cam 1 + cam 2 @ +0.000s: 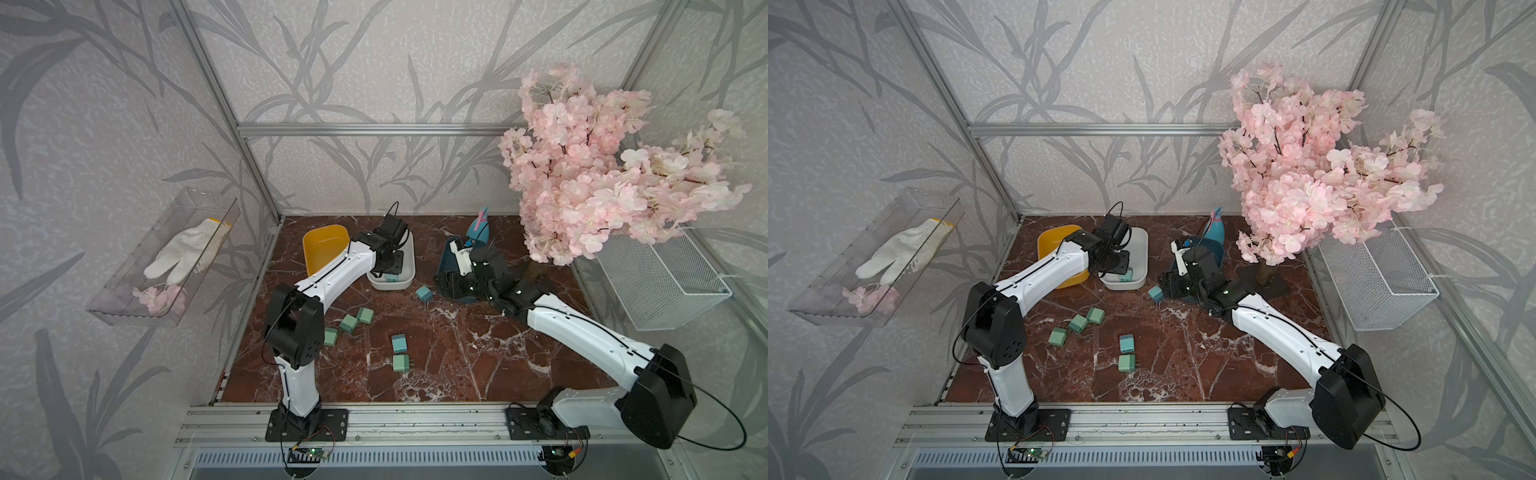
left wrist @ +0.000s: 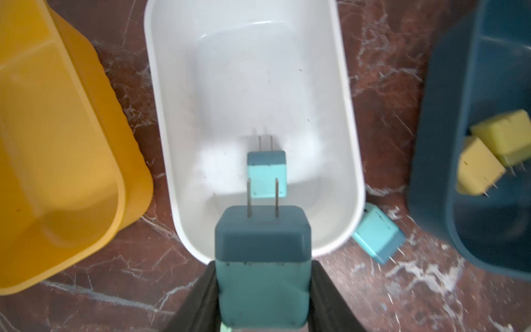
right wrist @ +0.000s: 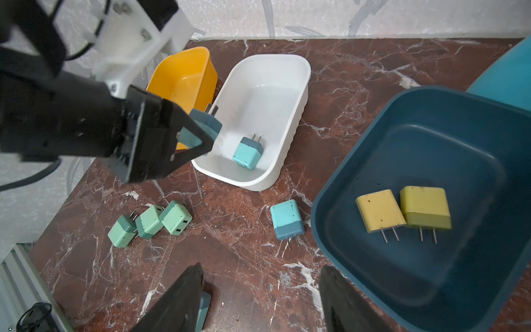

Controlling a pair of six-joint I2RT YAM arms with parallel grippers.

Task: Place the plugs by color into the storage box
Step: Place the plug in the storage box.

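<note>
A blue plug point(image 2: 262, 230) is gripped in the left tool point(image 2: 263, 287) over the white box point(image 2: 344, 115), where another blue plug point(image 2: 267, 178) lies, so colours are matched; the right tool point(image 3: 258, 299) is spread, empty.

Light soft + even, med-bright, no hard shadows. Top views: wide-angle distortion twd edges, frame rails point(image 1: 374, 129) splay outward, pic slightly soft overall. Left wrist view: glare streak on white bin point(image 2: 238, 27) at 12 o'clock; nearest blue plug point(image 2: 263, 258) at 6 o'clock out of focus; yellow plugs point(image 2: 500, 135) at 3 o'clock smeared. Right wrist view: centre sharp, corners stretched.
</note>
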